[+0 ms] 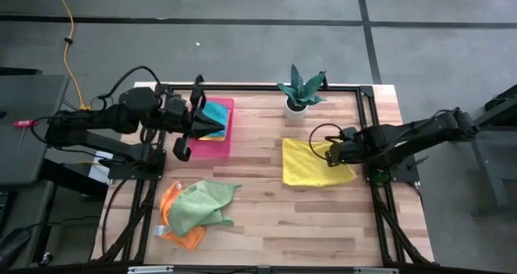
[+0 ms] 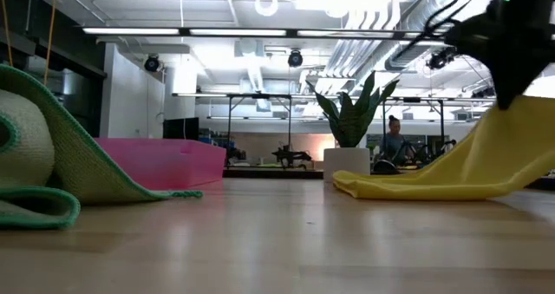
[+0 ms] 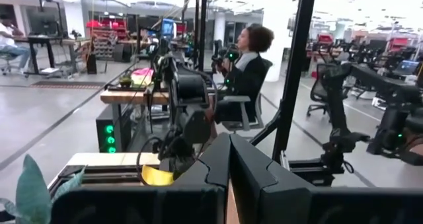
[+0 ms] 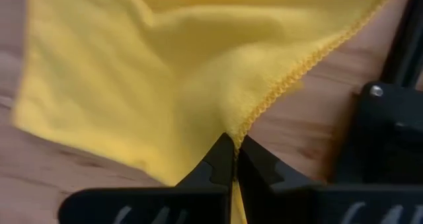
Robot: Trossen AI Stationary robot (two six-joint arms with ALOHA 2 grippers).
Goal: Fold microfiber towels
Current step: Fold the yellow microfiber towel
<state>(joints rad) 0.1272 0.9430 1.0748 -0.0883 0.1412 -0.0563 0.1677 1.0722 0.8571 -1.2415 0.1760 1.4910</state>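
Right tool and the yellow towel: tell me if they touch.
Touching. In the right wrist view the right tool is shut on the hemmed edge of the yellow towel; the low view shows that edge lifted off the table.

Yellow towel (image 1: pixel 311 162), pink tray (image 1: pixel 212 137), green towel (image 1: pixel 198 208)

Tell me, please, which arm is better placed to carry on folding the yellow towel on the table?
The right. Its gripper is already shut on the yellow towel at its edge, lifting that side off the table. The left gripper hangs over the pink tray, far from that towel.
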